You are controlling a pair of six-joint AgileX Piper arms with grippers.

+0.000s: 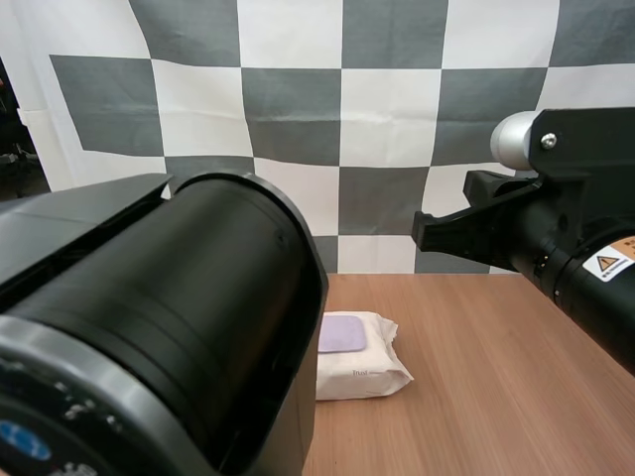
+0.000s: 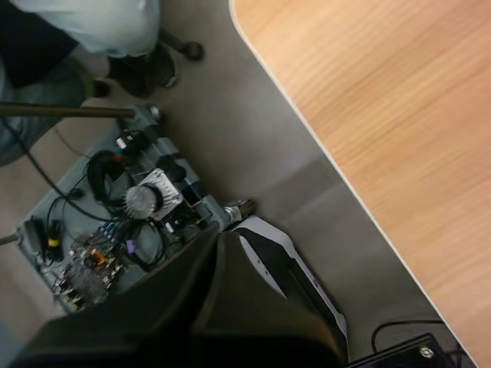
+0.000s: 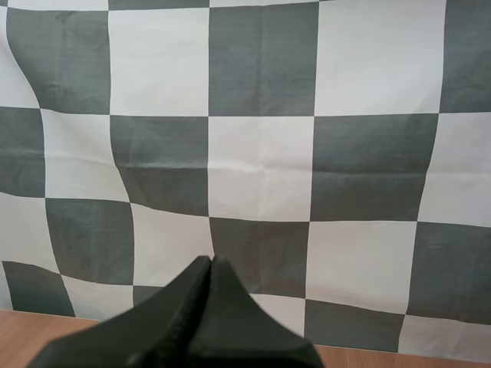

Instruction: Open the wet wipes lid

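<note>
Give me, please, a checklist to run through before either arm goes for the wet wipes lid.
1. Pack of wet wipes lies flat on the table: ok.
2. Lid faces up, looks shut: ok.
3. Left gripper shut, over the floor beside the table: not ok.
4. Right gripper shut, not pointing at the pack: not ok.
5. Pack's side behind the left arm: cannot tell.

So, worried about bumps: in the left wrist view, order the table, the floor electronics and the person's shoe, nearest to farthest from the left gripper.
1. Table, beside the left gripper.
2. Floor electronics, far below the gripper.
3. Person's shoe, beyond the electronics, farthest.
</note>
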